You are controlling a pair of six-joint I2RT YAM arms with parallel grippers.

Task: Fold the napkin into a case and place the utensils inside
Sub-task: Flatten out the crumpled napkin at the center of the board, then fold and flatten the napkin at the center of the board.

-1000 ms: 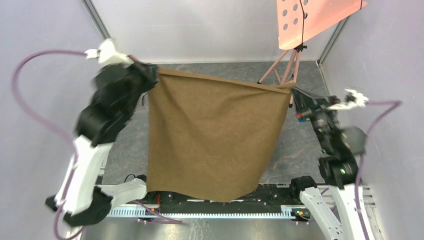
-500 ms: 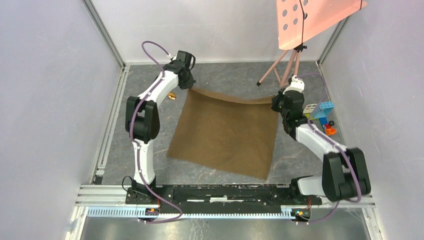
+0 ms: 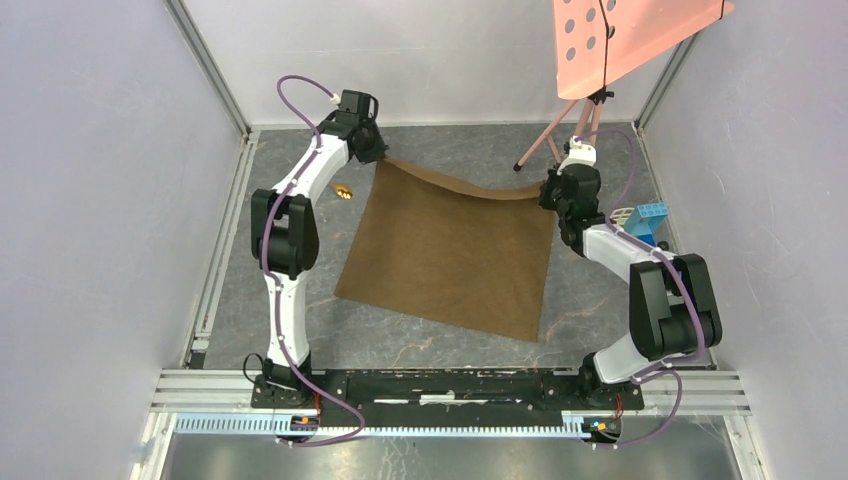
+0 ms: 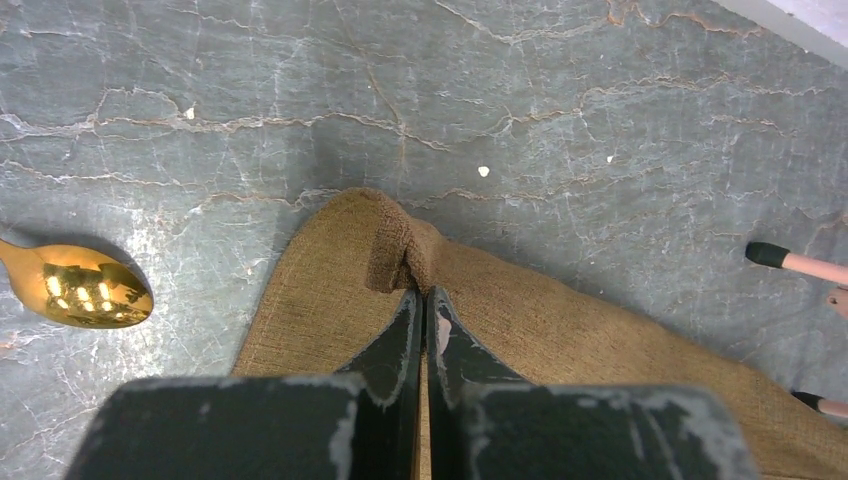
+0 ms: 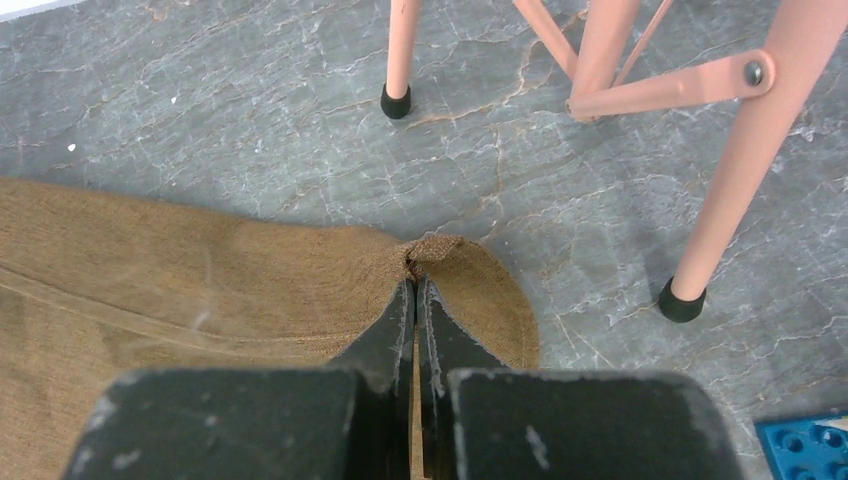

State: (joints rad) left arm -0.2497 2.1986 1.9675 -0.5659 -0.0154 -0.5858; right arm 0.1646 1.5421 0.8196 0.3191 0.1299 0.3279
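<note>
Pinching the napkin [image 3: 450, 250] by its two far corners, I have the left gripper [image 4: 421, 292] clamped on one and the right gripper [image 5: 414, 283] clamped on the other, so the lifted far edge runs in a slack curve from hand to hand. The rest of the cloth lies flat, trailing back from both grippers toward the arm bases; I judge the fold must carry that edge back over it. The gold spoon [image 4: 85, 290] sits just outboard of the left gripper, off the cloth.
</note>
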